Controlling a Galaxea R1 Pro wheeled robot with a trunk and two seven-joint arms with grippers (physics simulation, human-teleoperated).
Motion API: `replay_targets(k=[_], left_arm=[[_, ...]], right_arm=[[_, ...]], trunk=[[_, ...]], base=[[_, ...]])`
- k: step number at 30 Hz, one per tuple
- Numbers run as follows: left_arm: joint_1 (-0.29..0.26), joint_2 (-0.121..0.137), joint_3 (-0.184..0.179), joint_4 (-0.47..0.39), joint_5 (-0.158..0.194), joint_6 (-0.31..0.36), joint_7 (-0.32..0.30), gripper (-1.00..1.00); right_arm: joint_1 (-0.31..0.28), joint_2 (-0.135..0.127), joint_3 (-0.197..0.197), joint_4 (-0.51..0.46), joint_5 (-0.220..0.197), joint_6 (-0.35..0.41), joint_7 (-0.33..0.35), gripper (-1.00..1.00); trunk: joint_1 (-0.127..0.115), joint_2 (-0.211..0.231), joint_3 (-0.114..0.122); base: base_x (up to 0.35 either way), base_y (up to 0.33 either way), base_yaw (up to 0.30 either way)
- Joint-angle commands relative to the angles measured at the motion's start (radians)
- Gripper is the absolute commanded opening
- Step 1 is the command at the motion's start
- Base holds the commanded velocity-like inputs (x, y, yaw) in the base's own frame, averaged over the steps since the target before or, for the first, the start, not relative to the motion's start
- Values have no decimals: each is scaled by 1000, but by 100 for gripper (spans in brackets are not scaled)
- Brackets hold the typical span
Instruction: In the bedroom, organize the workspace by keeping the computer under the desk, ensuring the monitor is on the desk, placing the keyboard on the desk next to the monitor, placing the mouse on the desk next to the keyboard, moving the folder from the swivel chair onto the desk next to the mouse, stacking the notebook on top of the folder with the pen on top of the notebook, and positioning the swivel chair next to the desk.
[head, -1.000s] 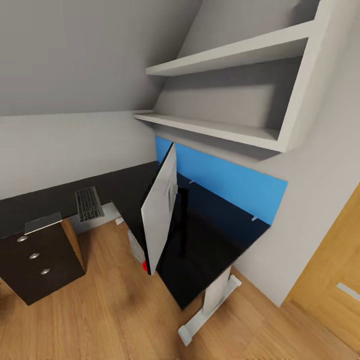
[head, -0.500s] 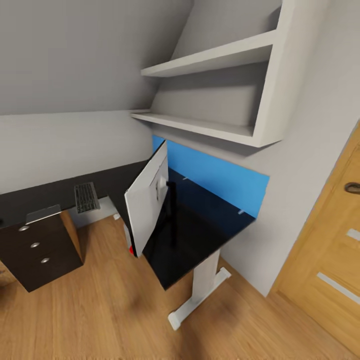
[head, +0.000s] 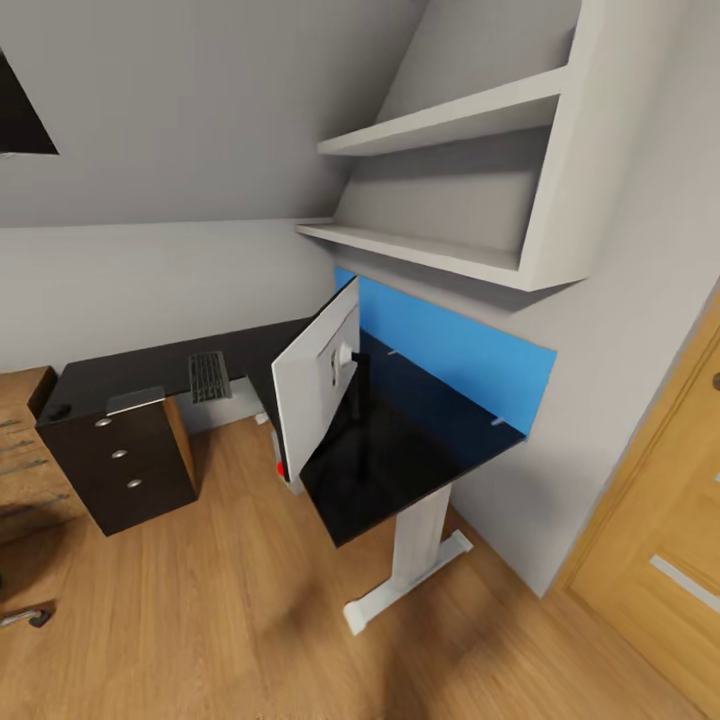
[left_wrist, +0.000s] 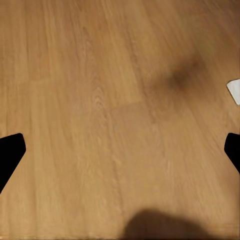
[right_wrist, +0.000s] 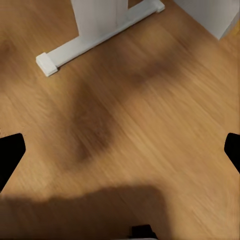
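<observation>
From the head view: monitor stands on the black tabletop near its front edge, white back toward the camera, black face turned away toward the inner corner; its wide axis runs from near-low to far-high in the picture, red dot at the near lower corner; slim black stand behind it. Judgement: thin, stiff, top-heavy and fragile panel; take it by the stand or by both side edges, never press the screen; glossy top likely lets the foot slide. Keyboard lies flat on the other wing of the tabletop, long axis pointing away from the camera; light and rigid, pinch it across the short width. Small dark object, possibly the mouse, sits at the far left end above the drawer unit; too small to tell. Blue back panel runs under the white shelves; oak door at right.

Left wrist view: claw wide open, holding nothing, dark fingertips at both edges over bare wooden floor.

Right wrist view: claw wide open, holding nothing, over floor; white pedestal foot of the desk just ahead.
</observation>
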Motion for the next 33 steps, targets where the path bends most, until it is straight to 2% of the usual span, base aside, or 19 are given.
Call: replay_targets(k=[1,21,33], left_arm=[[-1,0,7,1,-10,-4,3,100],[-1,0,7,1,-10,-3,3,100],[-1,0,7,1,-10,-1,3,100]], right_arm=[[0,0,4,0,-5,-3,-2,100],[0,-3,5,0,-5,-3,-2,100],[0,-6,5,0,-5,-3,-2,100]], trunk=[[0,-1,-1],[0,-1,-8],[0,-1,-11]], base=[[-57,-62,267],[-11,-12,249],[-40,-41,57]])
